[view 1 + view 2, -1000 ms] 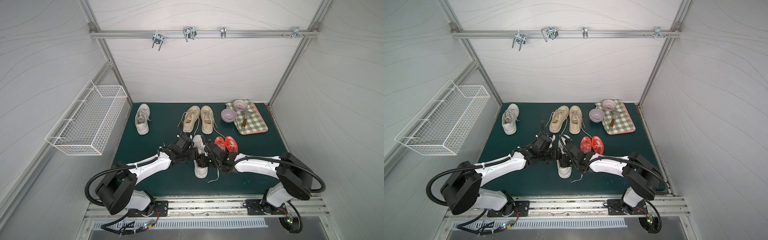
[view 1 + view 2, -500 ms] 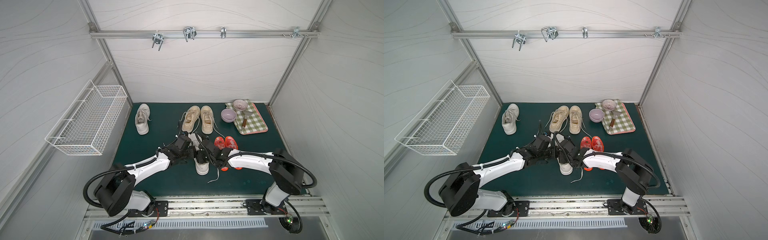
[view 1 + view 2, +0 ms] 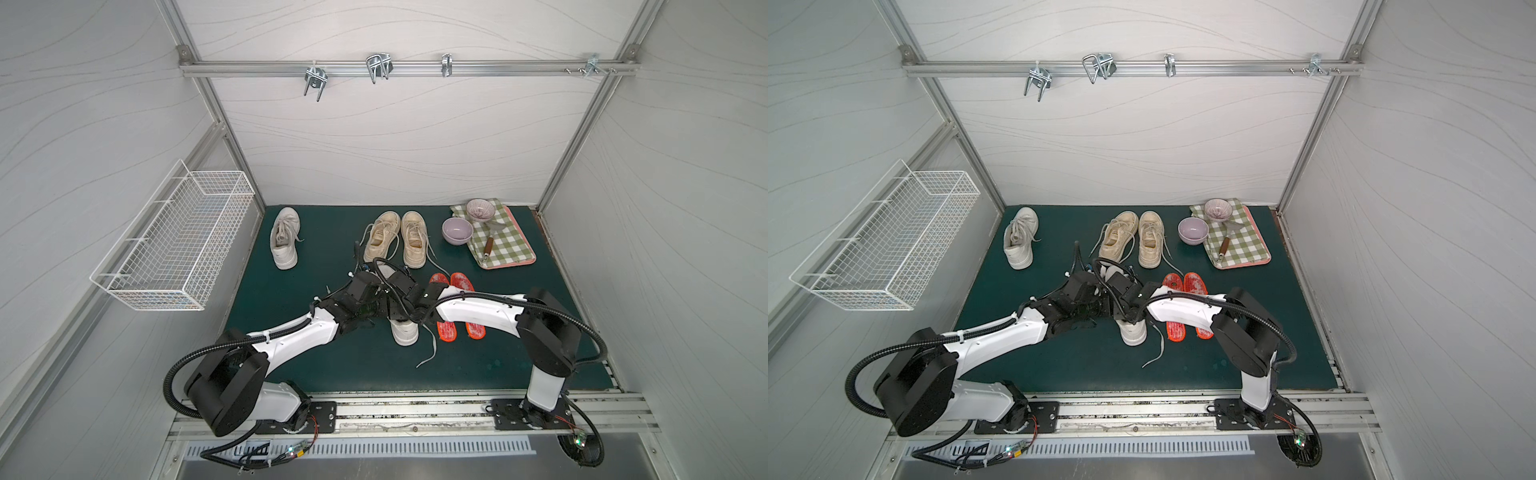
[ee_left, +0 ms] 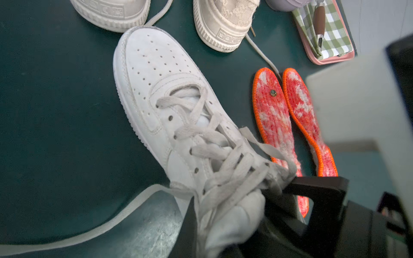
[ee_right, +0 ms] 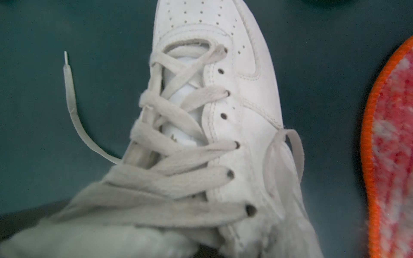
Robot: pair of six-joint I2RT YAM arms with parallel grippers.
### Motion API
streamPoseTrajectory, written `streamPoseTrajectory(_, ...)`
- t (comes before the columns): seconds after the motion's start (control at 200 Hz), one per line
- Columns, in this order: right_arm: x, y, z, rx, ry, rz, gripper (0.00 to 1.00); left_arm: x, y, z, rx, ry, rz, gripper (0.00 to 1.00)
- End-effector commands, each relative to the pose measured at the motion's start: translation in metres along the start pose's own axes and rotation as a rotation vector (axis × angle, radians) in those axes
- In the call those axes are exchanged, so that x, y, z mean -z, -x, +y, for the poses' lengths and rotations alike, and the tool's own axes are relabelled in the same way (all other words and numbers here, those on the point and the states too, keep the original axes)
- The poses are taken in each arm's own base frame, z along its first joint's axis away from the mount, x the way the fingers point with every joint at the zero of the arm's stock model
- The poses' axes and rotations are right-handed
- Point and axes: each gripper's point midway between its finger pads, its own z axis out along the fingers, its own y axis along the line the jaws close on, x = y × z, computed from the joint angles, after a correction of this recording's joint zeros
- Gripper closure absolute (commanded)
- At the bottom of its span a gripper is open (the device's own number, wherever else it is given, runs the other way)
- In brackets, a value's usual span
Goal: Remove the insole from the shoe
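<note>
**Two tools meet at the mouth of the white shoe**

Since a second ago the right arm has shifted a little, still reaching over the shoe. The left tool's jaws have drawn together. The shoe itself has barely shifted.

The white shoe (image 3: pixel 404 330) sits upright on the green desk (image 3: pixel 332 365), toe toward the pair of beige shoes (image 3: pixel 413 241) just beyond it. Its insole is not visible: the laces (image 5: pixel 178 154) and tongue (image 5: pixel 185 96) cover the opening, so it is presumably inside. The left tool (image 4: pixel 237 212) looks clamped on the tongue and top laces, with padded white material filling the gap between its black jaws. The right tool (image 3: pixel 398 313) sits over the shoe's collar, but I cannot tell whether it is open or gripping. The right wrist view shows mostly the shoe's laces and toe up close.

The step seems to be opening the shoe's mouth. To do it well, the left tool should hold the tongue firmly toward the toe and keep the shoe pressed down so it does not lift. The right should enter at the heel, pinch the insole's rear edge and peel it up and back slowly. The slack laces could snag.

Both arms stretch low from bases well behind the shoe's heel, forearms converging on it from either side. The right forearm passes above two orange-edged insoles (image 4: pixel 272 116) lying flat just right of the shoe.
</note>
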Motion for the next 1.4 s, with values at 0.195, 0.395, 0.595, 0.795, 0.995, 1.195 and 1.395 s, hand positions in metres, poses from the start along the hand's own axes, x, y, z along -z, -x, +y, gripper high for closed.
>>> streamPoseTrajectory(0.195,-0.069,-0.049,-0.069,-0.015,-0.294,0.232,0.40,0.011,-0.017,-0.014,-0.003,-0.090,0.036,1.00)
streamPoseTrajectory(0.395,-0.090,-0.071,-0.056,-0.011,-0.238,0.351,0.45,0.018,-0.015,-0.016,0.022,-0.124,0.005,1.00)
streamPoseTrajectory(0.595,-0.100,-0.080,-0.051,0.002,-0.231,0.379,0.57,0.020,-0.020,-0.014,0.054,-0.140,-0.009,1.00)
streamPoseTrajectory(0.795,-0.088,-0.066,-0.055,-0.028,-0.221,0.296,0.78,0.025,-0.019,-0.008,0.059,-0.117,-0.026,1.00)
streamPoseTrajectory(0.995,-0.052,-0.040,-0.074,-0.117,-0.166,0.150,0.91,0.031,-0.025,0.008,0.054,-0.057,-0.030,1.00)
streamPoseTrajectory(1.195,-0.031,-0.037,-0.086,-0.149,-0.145,0.102,0.99,0.035,-0.041,0.024,0.055,-0.009,-0.004,1.00)
streamPoseTrajectory(1.395,-0.018,-0.039,-0.093,-0.202,-0.096,0.059,1.00,0.039,-0.065,0.044,0.076,0.036,0.035,1.00)
